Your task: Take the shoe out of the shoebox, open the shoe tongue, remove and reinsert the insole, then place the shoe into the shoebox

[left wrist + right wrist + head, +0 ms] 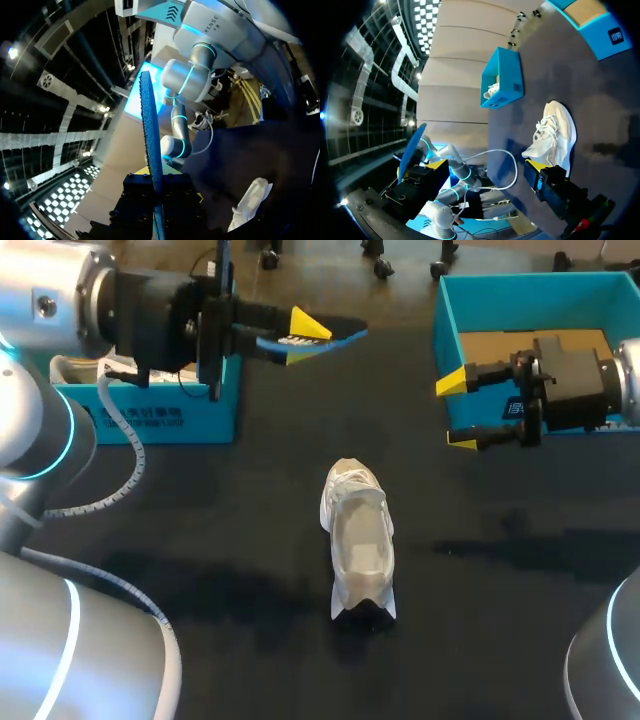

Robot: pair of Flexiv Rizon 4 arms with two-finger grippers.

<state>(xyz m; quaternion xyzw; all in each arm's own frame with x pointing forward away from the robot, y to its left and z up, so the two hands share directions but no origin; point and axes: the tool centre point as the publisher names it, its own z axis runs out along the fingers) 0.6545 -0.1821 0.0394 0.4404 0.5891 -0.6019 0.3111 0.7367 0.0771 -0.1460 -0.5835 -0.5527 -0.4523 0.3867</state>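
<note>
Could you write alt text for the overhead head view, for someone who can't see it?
A white shoe lies in the middle of the dark table, while the left claw holds a blue insole in the air beyond it. The right claw hangs open and empty at the edge of the blue shoebox.

The shoe (358, 540) lies on the table (240, 540), apart from both arms, below the level of the jaws and to the near side of them. The insole (325, 338) sits between the jaws of the left gripper (300, 335), gripped from two sides, and sticks out ahead of them. The jaws of the right gripper (457, 412) stand apart with nothing between them, and the shoe is ahead of and under them. The shoebox (520, 285) is behind the right jaws, under that wrist. A second box (150, 420) stands behind the left jaws, under that arm.
</note>
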